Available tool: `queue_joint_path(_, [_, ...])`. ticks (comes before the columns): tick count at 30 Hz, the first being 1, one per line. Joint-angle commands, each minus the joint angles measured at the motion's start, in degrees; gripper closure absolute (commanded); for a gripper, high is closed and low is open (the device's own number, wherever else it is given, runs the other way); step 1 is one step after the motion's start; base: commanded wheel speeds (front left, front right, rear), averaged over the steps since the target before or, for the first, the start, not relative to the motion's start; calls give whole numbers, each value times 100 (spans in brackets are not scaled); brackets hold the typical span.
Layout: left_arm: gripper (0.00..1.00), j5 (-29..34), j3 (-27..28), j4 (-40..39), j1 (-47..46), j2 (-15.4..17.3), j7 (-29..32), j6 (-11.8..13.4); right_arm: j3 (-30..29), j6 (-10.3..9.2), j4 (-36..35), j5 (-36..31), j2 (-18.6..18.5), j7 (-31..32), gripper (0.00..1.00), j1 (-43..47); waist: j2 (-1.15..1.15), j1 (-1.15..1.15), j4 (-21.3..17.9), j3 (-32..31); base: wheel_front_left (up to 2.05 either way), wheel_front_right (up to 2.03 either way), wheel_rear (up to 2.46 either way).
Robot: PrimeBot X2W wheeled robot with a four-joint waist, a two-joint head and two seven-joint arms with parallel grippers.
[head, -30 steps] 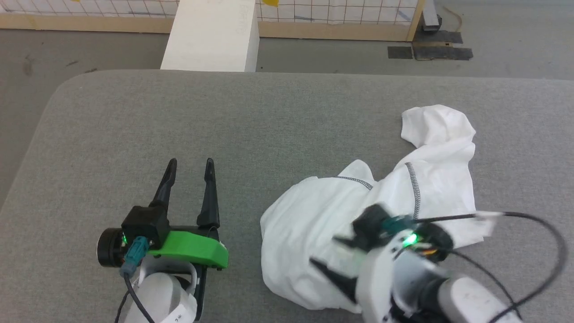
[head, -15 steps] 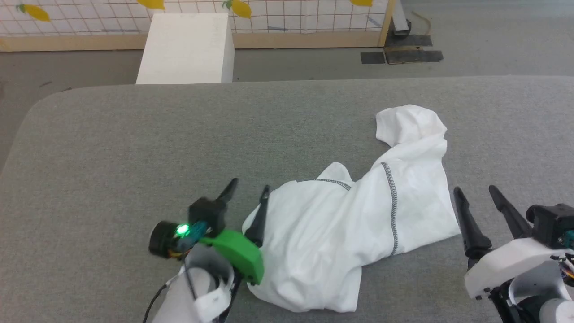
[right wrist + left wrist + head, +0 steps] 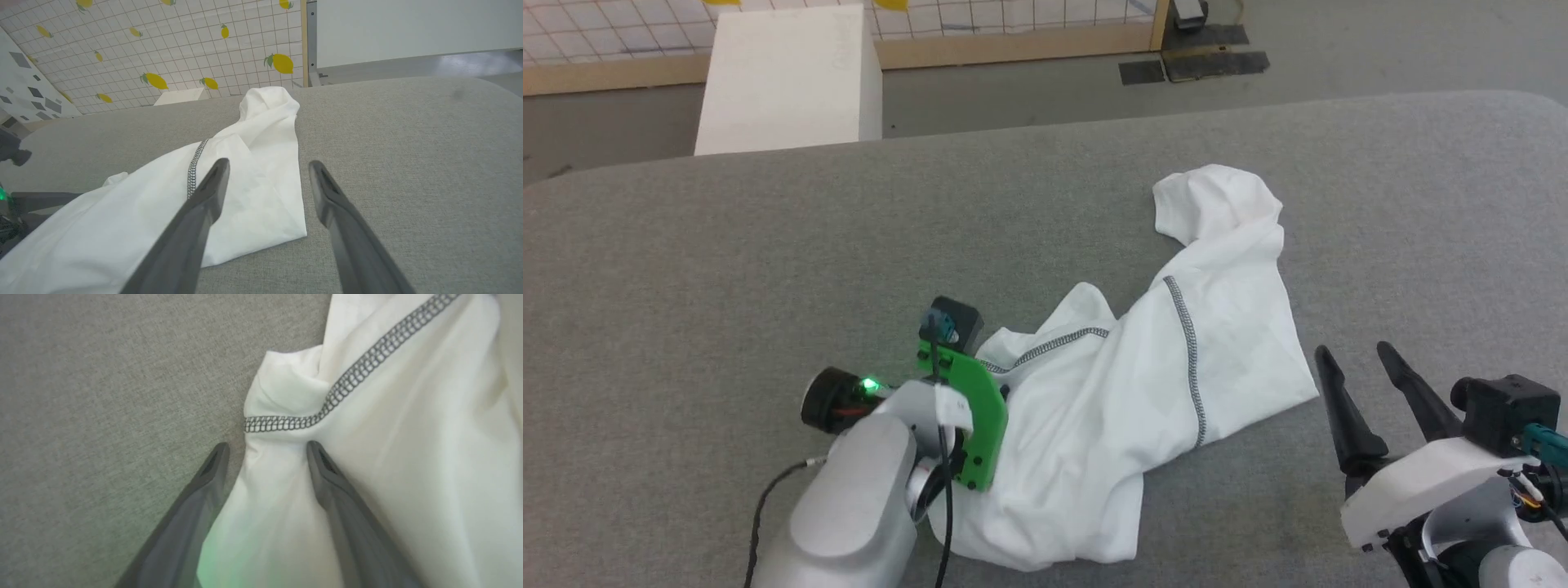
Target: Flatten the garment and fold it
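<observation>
- garment (image 3: 1225, 351) lies crumpled across the lower centre of the head view on a grey padded surface (image 3: 727, 245). one end trails up toward the right of centre, the bulk is bunched near the bottom edge, and nothing looks flattened yet.
- left gripper (image 3: 267, 447), at the heap's left edge, has its jaws spread and unclenched. they straddle a raised ridge of cloth just below a grey-black seam line (image 3: 286, 422), one finger over bare surface and the other over cloth.
- right gripper (image 3: 1352, 351) sits at the lower right of the frame, jaws released and holding nothing. it is near the garment's right edge but apart from it.
- likely trouble: the ridge between the left fingers looks doubled over, so a pinch here could gather several layers rather than one edge. a pull would then drag the whole heap instead of opening it.
- a shallow bite on fabric this thin could slip free mid-pull.
- with only one side held, the far end may twist or fold under.
- white box (image 3: 784, 82) stands beyond the surface at upper left, well apart from the work.
</observation>
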Motion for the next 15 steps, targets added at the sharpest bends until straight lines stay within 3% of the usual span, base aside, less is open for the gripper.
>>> queue_joint_path(1, [0, -59, -60, 115, 26, 18, 288, 22, 19, -8, 5, 49, 16, -50, 0, -96, 0, 0, -84, 119, 0, 0, 0])
queue_joint_path(3, [84, -101, -53, 59, 21, 12, 516, 74, 23, -8, 21, 65, 20, -59, 0, -108, 0, 0, -84, 160, 0, 0, 0])
queue_joint_path(4, [100, -66, -42, -45, 2, 37, 468, 141, 29, -8, 32, 72, 23, -63, 0, -118, 0, 0, -76, 178, 0, 0, 0])
queue_joint_path(7, [100, 94, 139, -432, -60, 102, -231, 537, 44, -8, 65, 119, 28, -76, 0, -147, 0, 0, -9, 205, 0, 0, 0])
queue_joint_path(12, [100, 54, 849, -1117, 93, 42, -1915, 1443, 16, -8, 102, 132, 33, -109, 0, -176, 0, 0, 198, 121, 0, 0, 0])
queue_joint_path(15, [100, -42, 1223, -1426, 324, 61, -2437, 1797, -10, -8, 108, 133, 35, -107, 0, -171, 0, 0, 332, 48, 0, 0, 0])
